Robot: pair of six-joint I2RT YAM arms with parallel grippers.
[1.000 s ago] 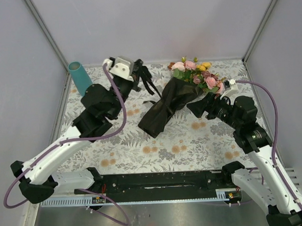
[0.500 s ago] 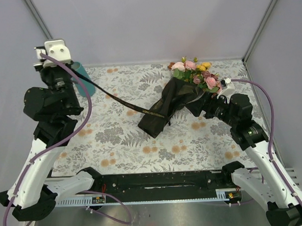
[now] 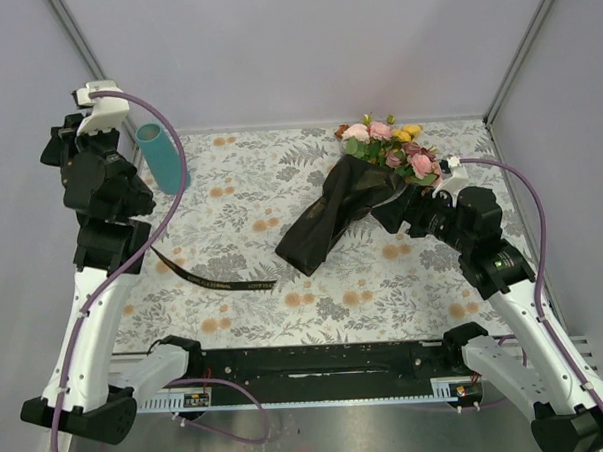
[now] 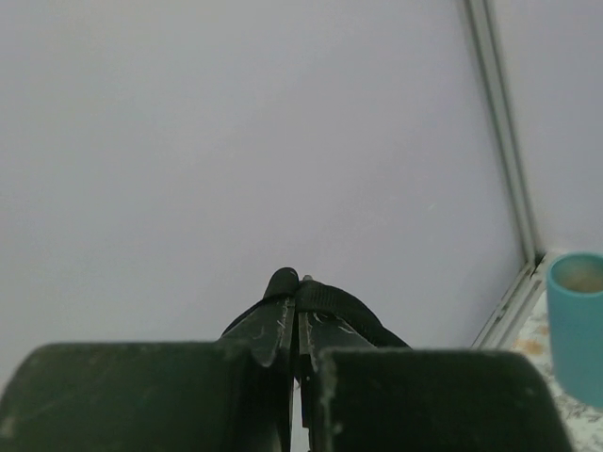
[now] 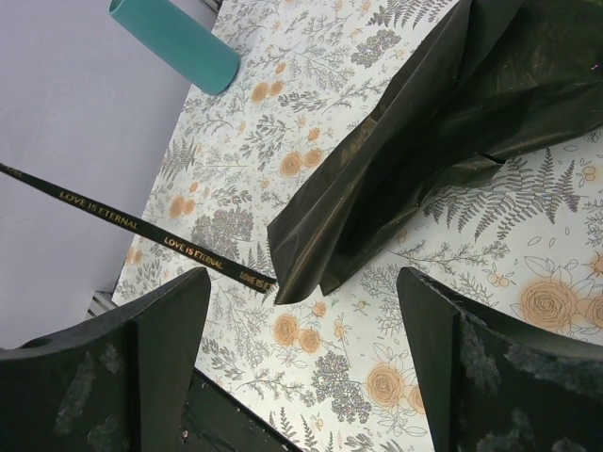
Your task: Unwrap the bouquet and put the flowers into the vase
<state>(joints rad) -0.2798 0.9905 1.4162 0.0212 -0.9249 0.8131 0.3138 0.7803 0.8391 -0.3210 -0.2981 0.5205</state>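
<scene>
- The vase (image 3: 159, 157) stands upright at the far left of the tablecloth (image 3: 384, 282); everything below is placed from it.
- The bouquet (image 3: 348, 199) lies on its side well to the right of the vase, with the flowers (image 3: 393, 147) at its far end and the black paper (image 3: 322, 225) loose at its near end.
- The left gripper (image 4: 296, 292) is raised above and left of the vase, pinched tight on the ribbon (image 3: 219, 282), which trails onto the cloth nearer than the vase.
- The right gripper (image 5: 303, 282) sits beyond the bouquet from the vase, its fingers spread wide and holding nothing.
- Handling (my guess): the glossy paper looks thin, light and slippery. It is best pinched at a loose edge.
- The blooms look soft and easily crushed, so grip the thin stems below them.
</scene>
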